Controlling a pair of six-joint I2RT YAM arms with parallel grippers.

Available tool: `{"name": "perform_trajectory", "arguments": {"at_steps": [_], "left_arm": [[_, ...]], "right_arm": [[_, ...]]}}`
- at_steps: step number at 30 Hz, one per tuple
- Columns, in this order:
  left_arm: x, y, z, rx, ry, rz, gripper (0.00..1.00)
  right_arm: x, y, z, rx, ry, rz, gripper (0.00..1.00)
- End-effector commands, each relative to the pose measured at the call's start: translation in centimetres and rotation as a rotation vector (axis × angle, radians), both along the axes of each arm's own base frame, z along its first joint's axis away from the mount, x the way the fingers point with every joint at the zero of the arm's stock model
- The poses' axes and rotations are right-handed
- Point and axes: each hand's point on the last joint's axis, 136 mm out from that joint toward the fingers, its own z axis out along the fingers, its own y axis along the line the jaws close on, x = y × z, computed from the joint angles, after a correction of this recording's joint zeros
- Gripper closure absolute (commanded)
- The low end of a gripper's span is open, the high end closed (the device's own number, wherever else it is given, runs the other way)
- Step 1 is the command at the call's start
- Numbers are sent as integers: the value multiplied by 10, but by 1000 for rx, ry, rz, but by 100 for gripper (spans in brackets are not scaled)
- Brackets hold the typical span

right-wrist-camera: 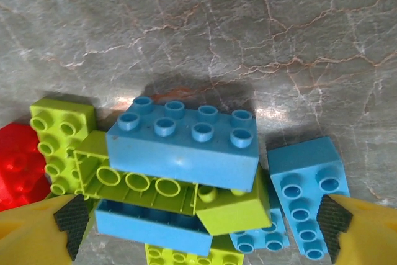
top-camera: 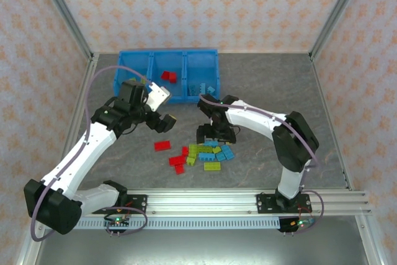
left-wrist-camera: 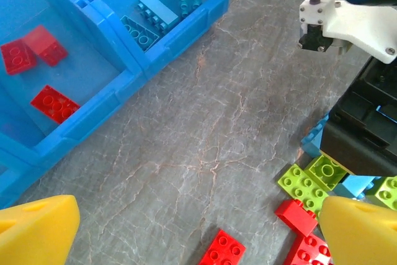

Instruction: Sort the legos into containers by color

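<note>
Right claw (right-wrist-camera: 201,228) stands spread, nothing gripped, its yellow fingers set either side of a light blue brick (right-wrist-camera: 186,144) that lies on top of the loose heap of legos (top-camera: 205,153) on the tabletop (top-camera: 273,85), near the middle. Left claw (left-wrist-camera: 198,231) is likewise spread and empty, hanging over bare tabletop between the heap and the containers (top-camera: 133,66) at the far left. Principal risk: the light blue brick rests directly on lime green bricks (right-wrist-camera: 226,206), one tilted and one lying on its side; a closing pinch could catch a green edge as well and carry the wrong colour along, or tip the stack and scatter it. Second risk: the arms work close together, the right arm's body sitting just beside the left claw in the left wrist view, so a reach by either one invites contact. Condition of the goods: glossy studded bricks in red, lime green and light blue, jumbled and overlapping, several studs-down; a single red brick (top-camera: 162,146) lies apart to the left. In the tray, the middle compartment holds red bricks (top-camera: 169,77) and the right one holds blue bricks (top-camera: 201,88). The left compartment is partly hidden by the arm.
</note>
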Motion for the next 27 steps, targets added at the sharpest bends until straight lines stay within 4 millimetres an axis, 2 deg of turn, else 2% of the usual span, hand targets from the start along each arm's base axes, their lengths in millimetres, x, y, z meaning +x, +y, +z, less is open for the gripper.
{"name": "perform_trajectory", "arguments": {"at_steps": [1,9,16,18,20,22,27], "left_arm": [[5,-7,8,-11,-107,-58,0],[6,-1,-12,30,-94,-38,0],[10,-1,-19,27,-113,-27,0],[10,0,-22,29,-114,-29,0],[9,-1,-24,29,-121,-33,0],[7,-3,-24,14,-141,-50,0],[-1,-10,-23,-19,-186,-109,0]], "right_arm": [[7,8,-9,-15,10,-10,9],[13,10,-25,-53,28,5,22],[15,10,-34,-79,35,5,24],[16,9,-32,-81,27,3,31],[21,8,-23,-76,-11,-3,38],[30,8,-6,-61,-82,-10,43],[60,14,56,10,-296,1,47]]}}
